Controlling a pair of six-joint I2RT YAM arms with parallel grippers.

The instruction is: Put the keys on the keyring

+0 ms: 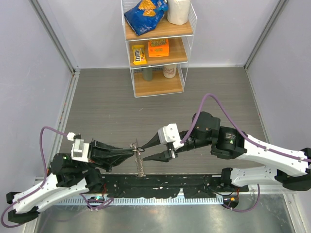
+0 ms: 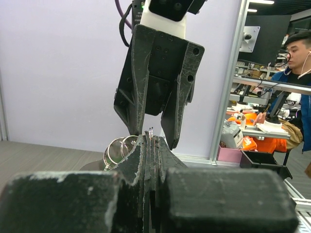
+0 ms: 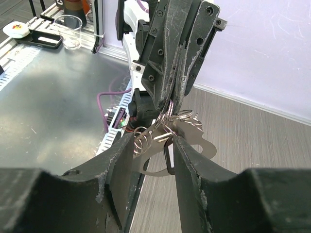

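My left gripper (image 1: 134,151) is shut on the keyring (image 1: 140,164), a bunch of silvery wire rings with a chain-like tail hanging down. In the left wrist view its closed fingertips (image 2: 148,143) pinch thin wire, and rings (image 2: 118,148) show beside them. My right gripper (image 1: 151,150) is open, one finger on each side of the bunch. In the right wrist view (image 3: 154,151) the rings (image 3: 145,139), a flat silvery metal piece (image 3: 197,141) and a small black loop (image 3: 168,156) hang between its fingers, under the left gripper (image 3: 177,53). No coloured key heads show.
A wire shelf rack (image 1: 158,48) with snack packs stands at the back of the wooden floor. A black rail (image 1: 160,187) runs along the near edge. A clear plastic cup (image 3: 68,31) stands on the metal surface behind.
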